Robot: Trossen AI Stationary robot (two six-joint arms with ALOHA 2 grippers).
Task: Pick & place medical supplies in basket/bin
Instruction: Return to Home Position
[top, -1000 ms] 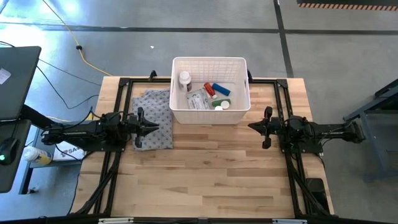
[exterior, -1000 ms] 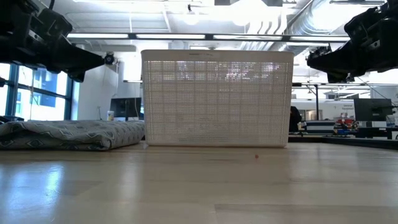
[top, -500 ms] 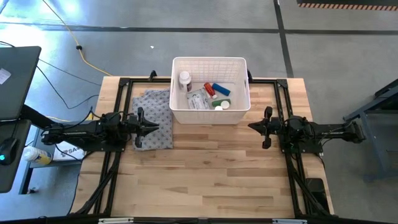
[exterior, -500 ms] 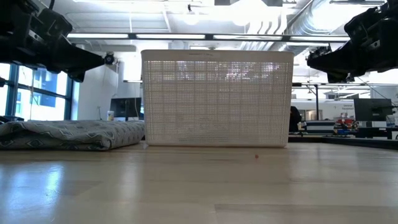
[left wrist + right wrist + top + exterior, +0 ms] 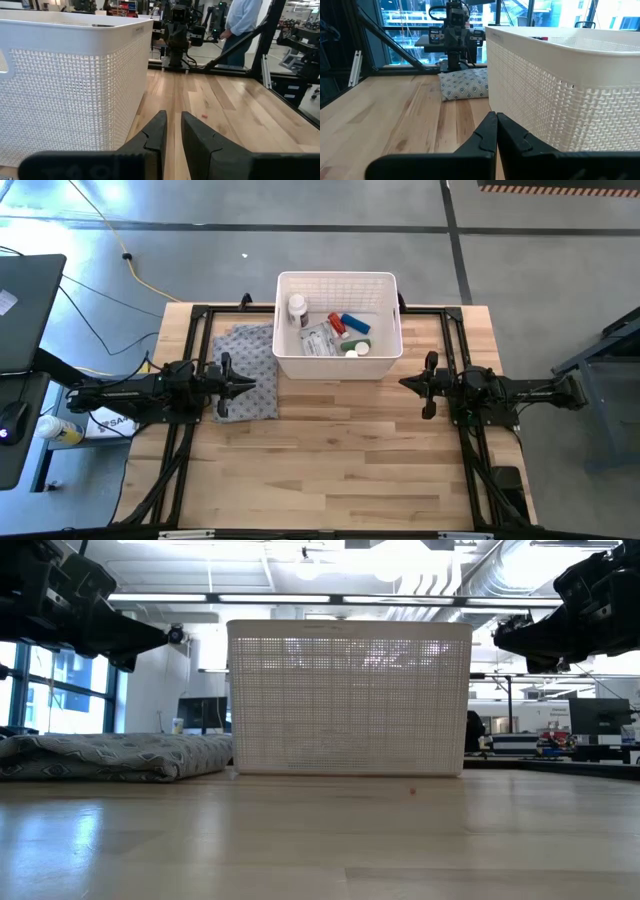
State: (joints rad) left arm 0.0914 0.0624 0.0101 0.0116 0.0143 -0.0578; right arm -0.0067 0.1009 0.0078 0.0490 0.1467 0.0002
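The medical supplies [image 5: 332, 332] are seen lying inside the white basket [image 5: 338, 366], far middle of the table. The left gripper [image 5: 250, 387] is held empty over the grey cloth [image 5: 247, 345], fingers barely parted. The right gripper [image 5: 403, 383] is pinched closed on nothing, right of the basket.

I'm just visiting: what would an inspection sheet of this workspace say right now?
Surface: wooden table, pale planks.
Job's things: medical supplies lie inside the white basket at the far edge.
Clutter: grey patterned cloth beside the basket, on the left arm's side.
Grippers: left gripper barely open, right gripper shut; both empty.
Cables: yellow cable on the floor.
Surroundings: a person stands beyond the table.
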